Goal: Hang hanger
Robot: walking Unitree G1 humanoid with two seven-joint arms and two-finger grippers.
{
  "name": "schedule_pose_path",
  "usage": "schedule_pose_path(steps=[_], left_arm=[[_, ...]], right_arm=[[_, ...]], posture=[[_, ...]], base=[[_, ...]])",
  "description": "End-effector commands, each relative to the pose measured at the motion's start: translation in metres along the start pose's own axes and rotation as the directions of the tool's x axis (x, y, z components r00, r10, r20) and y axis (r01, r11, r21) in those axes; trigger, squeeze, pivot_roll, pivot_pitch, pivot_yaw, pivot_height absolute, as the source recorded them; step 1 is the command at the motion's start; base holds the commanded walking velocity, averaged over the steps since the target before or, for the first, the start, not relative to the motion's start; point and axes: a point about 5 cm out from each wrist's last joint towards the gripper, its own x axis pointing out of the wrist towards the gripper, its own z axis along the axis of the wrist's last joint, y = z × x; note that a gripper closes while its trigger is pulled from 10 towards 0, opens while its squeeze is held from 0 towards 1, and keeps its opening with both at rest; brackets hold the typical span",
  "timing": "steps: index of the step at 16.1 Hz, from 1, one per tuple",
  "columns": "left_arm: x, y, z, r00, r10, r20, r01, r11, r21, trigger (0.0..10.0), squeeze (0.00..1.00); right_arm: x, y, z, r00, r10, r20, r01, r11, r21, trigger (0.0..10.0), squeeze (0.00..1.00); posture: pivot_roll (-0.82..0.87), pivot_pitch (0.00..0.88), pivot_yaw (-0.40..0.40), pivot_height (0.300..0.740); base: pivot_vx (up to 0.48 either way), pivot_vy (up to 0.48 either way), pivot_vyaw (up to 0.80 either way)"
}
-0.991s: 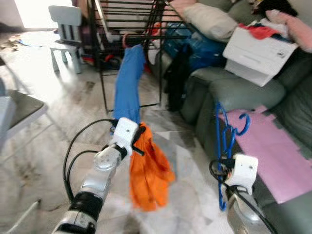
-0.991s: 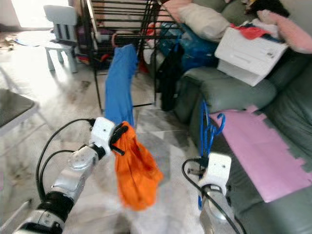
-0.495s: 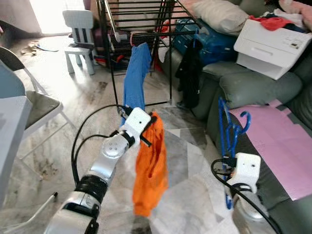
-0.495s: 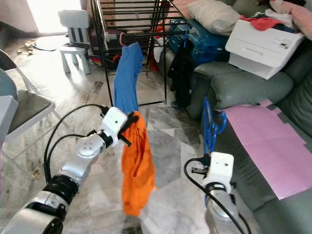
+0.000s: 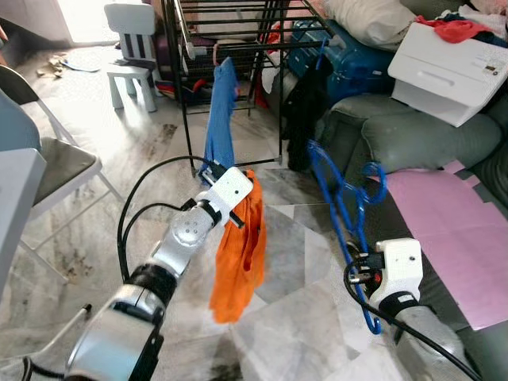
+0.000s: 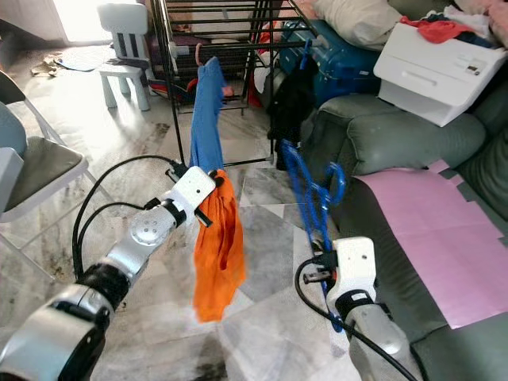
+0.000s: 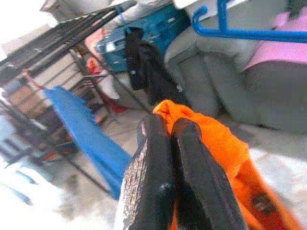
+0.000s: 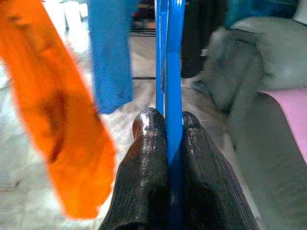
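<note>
Your right gripper (image 8: 168, 127) is pinching the stiff, blue hanger (image 5: 341, 198) low on its frame; your left gripper (image 7: 165, 132) is clamping limp orange cloth (image 5: 242, 246).

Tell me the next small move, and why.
Probably bring the right claw with the hanger across toward the orange cloth hanging from the left claw. Both claws are shut on their loads, the two hang apart, and the cloth is not yet on the hanger; the rack stands farther ahead.
</note>
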Motion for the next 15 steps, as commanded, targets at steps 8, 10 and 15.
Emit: schedule_pose_path(steps=[8, 10, 15], left_arm=[[0.012, 0.045, 0.008, 0.96, 0.245, -0.134, -0.239, 0.969, 0.062, 10.0, 0.0], [0.013, 0.045, 0.009, 0.957, 0.252, -0.144, -0.248, 0.968, 0.044, 10.0, 0.0], [0.017, 0.041, 0.016, 0.966, 0.238, -0.098, -0.238, 0.971, 0.005, 10.0, 0.0]], right_arm=[[-0.03, -0.003, 0.0, 0.976, 0.186, -0.11, -0.193, 0.98, -0.051, 10.0, 0.0], [-0.036, 0.0, -0.003, 0.955, 0.249, -0.162, -0.26, 0.965, -0.047, 10.0, 0.0], [-0.04, 0.017, -0.011, 0.894, 0.386, -0.226, -0.402, 0.915, -0.029, 10.0, 0.0]], posture=[[0.0, 0.0, -0.044, 0.74], [0.0, 0.0, -0.052, 0.74], [0.01, 0.0, -0.056, 0.74]], base=[[0.0, 0.0, 0.0], [0.0, 0.0, 0.0], [0.0, 0.0, 0.0]])
